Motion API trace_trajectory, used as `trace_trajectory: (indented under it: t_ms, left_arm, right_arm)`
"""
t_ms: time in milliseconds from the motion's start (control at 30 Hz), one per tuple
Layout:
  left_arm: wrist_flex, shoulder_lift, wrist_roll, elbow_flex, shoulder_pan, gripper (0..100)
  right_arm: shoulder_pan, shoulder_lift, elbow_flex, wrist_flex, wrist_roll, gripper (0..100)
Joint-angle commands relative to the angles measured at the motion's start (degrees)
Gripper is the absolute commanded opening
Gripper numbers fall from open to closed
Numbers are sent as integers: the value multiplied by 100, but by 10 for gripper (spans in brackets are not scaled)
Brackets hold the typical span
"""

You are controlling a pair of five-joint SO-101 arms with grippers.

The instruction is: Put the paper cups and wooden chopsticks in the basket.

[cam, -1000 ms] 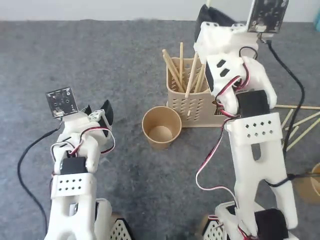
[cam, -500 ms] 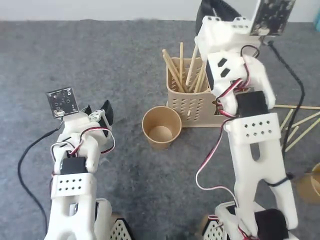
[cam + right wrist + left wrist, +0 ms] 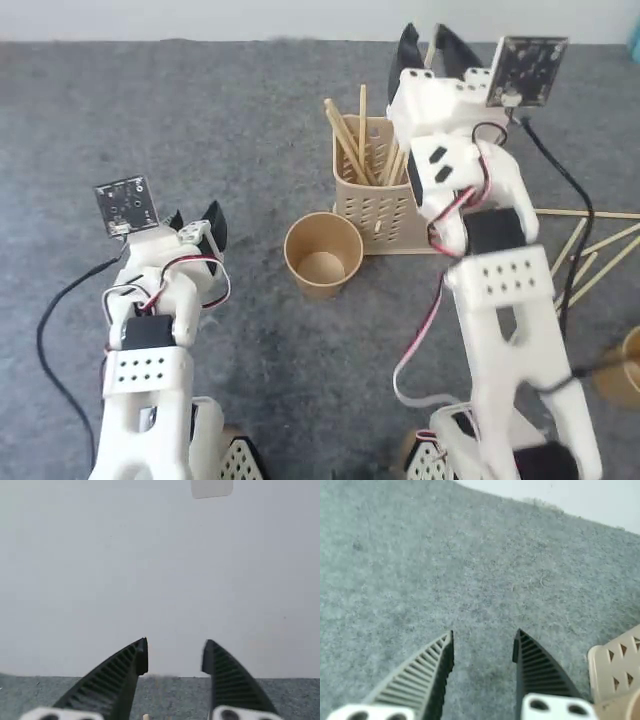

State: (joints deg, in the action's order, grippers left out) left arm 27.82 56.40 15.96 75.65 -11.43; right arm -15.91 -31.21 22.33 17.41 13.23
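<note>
A beige plastic basket with perforated walls (image 3: 385,210) stands on the grey felt-like surface (image 3: 200,110), a little right of the centre of the high view. Several wooden chopsticks (image 3: 350,140) stand inside it and lean in different directions. A brown paper cup (image 3: 320,262) stands upright on the surface, just beside the basket on its lower left side, with its opening up. More loose wooden chopsticks (image 3: 590,255) lie flat on the surface at the right edge of the frame. A second brown paper cup (image 3: 628,368) is partly seen at the lower right edge, behind the right arm.

The left end effector (image 3: 197,225) is in the lower left part of the high view, well apart from the cup and the basket. Its jaws are moderately apart and hold nothing. In the left wrist view the left end effector (image 3: 482,645) is over bare grey surface, and a corner of the basket (image 3: 615,667) shows at the lower right.

The right end effector (image 3: 428,48) is at the top of the high view, above the far side of the basket. In the right wrist view the right end effector (image 3: 175,655) has its jaws apart and empty, facing a white wall (image 3: 160,570).
</note>
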Motion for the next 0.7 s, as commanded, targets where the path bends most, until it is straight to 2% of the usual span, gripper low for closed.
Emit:
trace_trajectory:
  t_ms: [0, 100, 233, 367, 533, 667]
  left_arm:
    - [-158, 193, -70, -22, 149, 186]
    - [-97, 193, -70, -31, 149, 186]
    - [510, 158, -62, -347, 158, 188]
    - [888, 158, -308, -470, 527, 189]
    - [1556, 158, -492, -919, 870, 189]
    - [2180, 149, -475, -1560, 870, 189]
  right_arm:
    - [-66, -1033, -35, 831, -62, 266]
    - [-31, -1798, -35, 1684, -62, 236]
    - [-4, -2993, -35, 3284, -97, 168]
    - [101, -3934, -26, 4857, -299, 139]
    - [1385, -4549, 44, 6273, -976, 137]
    - [2554, -4857, 695, 6809, -1433, 137]
